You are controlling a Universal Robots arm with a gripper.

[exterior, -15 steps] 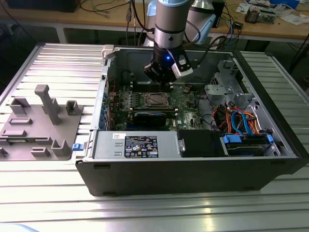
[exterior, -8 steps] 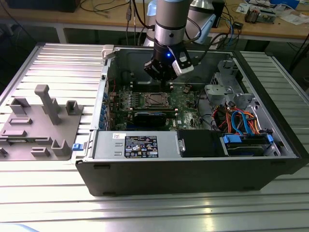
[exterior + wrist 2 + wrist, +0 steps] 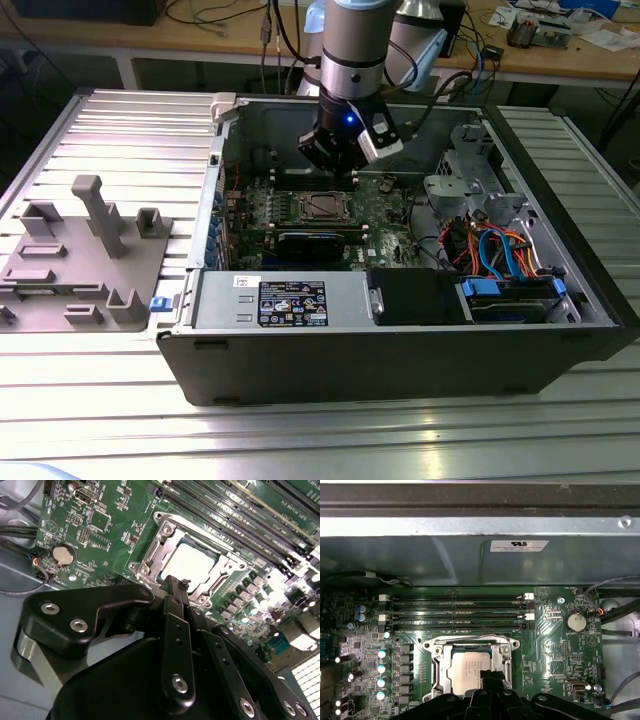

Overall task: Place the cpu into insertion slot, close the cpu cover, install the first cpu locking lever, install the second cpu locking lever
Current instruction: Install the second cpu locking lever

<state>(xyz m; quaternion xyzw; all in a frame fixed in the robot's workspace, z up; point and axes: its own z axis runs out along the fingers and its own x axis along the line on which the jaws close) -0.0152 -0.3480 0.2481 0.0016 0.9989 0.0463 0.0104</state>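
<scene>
Closed and empty, our gripper (image 3: 176,586) hovers just above the cpu (image 3: 468,669), which sits in the insertion slot (image 3: 436,672) under the lowered cpu cover (image 3: 470,641); we judge the locking levers need pressing.

We count one chip (image 3: 470,669) seated in one socket (image 3: 436,656), under one metal frame (image 3: 506,662). Beside the socket run four long memory slots (image 3: 455,614). One coin battery (image 3: 575,622) sits past the slots' end. One black gripper (image 3: 172,587) hangs over the socket.
</scene>
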